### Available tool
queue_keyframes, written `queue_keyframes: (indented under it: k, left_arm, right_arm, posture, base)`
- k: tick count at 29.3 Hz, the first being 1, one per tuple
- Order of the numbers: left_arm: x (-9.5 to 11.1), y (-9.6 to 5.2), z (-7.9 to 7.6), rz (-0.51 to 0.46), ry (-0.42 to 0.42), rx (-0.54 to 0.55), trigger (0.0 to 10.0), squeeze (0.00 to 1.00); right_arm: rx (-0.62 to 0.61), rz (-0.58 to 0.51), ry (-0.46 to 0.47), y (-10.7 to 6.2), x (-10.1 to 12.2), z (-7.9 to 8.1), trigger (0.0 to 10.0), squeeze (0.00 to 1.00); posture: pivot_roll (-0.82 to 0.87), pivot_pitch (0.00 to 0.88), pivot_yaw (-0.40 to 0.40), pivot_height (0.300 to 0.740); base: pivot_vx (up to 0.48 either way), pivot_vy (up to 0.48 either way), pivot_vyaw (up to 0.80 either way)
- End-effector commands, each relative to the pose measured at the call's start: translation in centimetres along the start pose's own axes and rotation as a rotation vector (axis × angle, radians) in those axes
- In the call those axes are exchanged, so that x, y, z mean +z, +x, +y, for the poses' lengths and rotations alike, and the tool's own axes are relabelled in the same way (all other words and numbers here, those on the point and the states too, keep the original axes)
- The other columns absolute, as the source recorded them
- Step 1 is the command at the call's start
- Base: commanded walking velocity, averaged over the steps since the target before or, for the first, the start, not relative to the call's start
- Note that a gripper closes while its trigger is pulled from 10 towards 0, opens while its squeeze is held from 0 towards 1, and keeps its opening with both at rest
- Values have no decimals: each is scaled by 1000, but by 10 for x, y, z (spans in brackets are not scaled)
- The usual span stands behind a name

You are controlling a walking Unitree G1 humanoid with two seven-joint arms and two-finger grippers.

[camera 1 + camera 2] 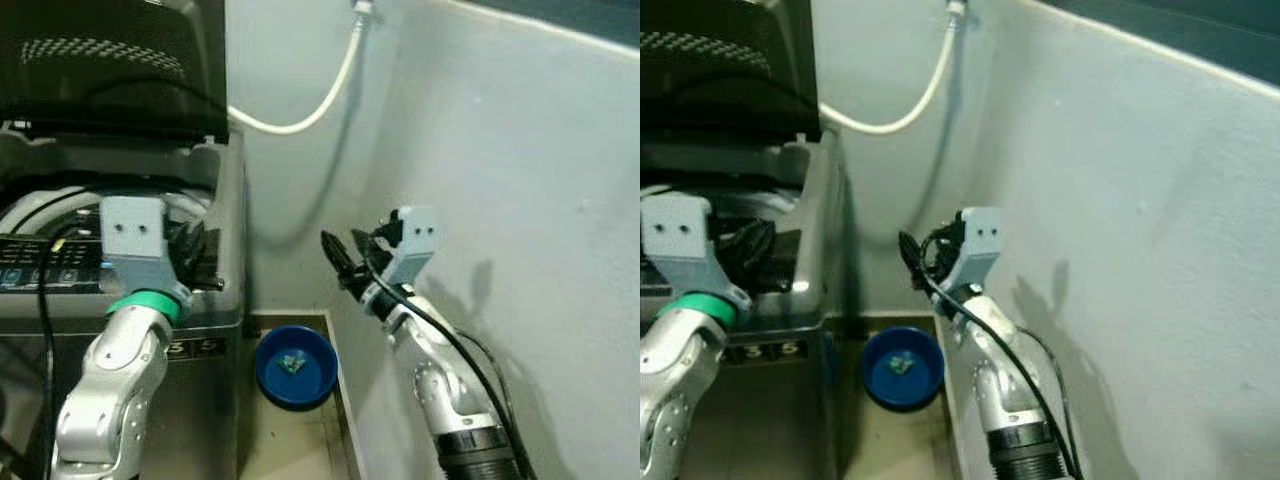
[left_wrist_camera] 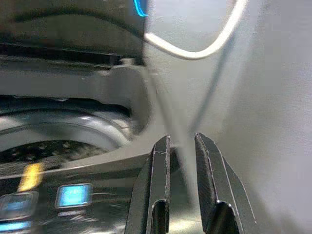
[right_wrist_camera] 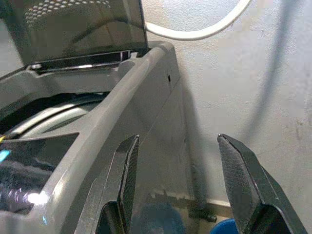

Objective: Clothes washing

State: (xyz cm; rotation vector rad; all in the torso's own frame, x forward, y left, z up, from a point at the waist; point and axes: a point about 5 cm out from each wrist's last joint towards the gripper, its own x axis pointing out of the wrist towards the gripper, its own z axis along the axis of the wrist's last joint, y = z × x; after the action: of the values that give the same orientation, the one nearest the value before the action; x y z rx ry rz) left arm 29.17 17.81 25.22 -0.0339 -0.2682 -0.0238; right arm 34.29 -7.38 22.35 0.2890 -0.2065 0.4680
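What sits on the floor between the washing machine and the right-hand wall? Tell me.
A blue bowl with a small item inside it lies on the floor strip between the washing machine and the wall, below the right gripper, seen in both eye views.

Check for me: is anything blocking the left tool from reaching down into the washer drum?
Nothing visible does. The lid stands raised, the drum lies open, and the left tool sits over the washer top's right front corner.

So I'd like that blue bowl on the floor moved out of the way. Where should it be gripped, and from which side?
Probably the rim of the blue bowl, from above. It sits upright and open in the narrow gap between the washing machine and the wall, so its sides look hard to reach. The right end effector, open, hangs nearest; avoid the small object inside.
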Motion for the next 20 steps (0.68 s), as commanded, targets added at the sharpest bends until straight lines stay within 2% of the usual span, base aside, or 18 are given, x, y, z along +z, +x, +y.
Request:
queue_keyframes:
  k: [1, 3, 6, 20]
  left_arm:
    - [2, -2, -4, 0, 8, -25, 10000, 0]
    - [-1, -2, -3, 16, 11, -15, 10000, 0]
    - [-5, -2, -2, 31, -11, -3, 10000, 0]
    - [-7, -2, -2, 43, 37, -5, 10000, 0]
  right_arm:
    - [3, 7, 7, -1, -1, 0, 10000, 0]
    - [3, 8, 7, -1, -1, 0, 10000, 0]
    - [5, 10, 7, -1, -1, 1, 10000, 0]
    - [5, 12, 11, -1, -2, 2, 10000, 0]
  posture:
    - [71, 15, -72, 740]
    - [73, 15, -74, 740]
    - [72, 16, -73, 740]
    - [72, 20, -78, 740]
  base:
    - [0, -480, 0]
    - [0, -480, 0]
    - [0, 0, 0]
    - [0, 0, 0]
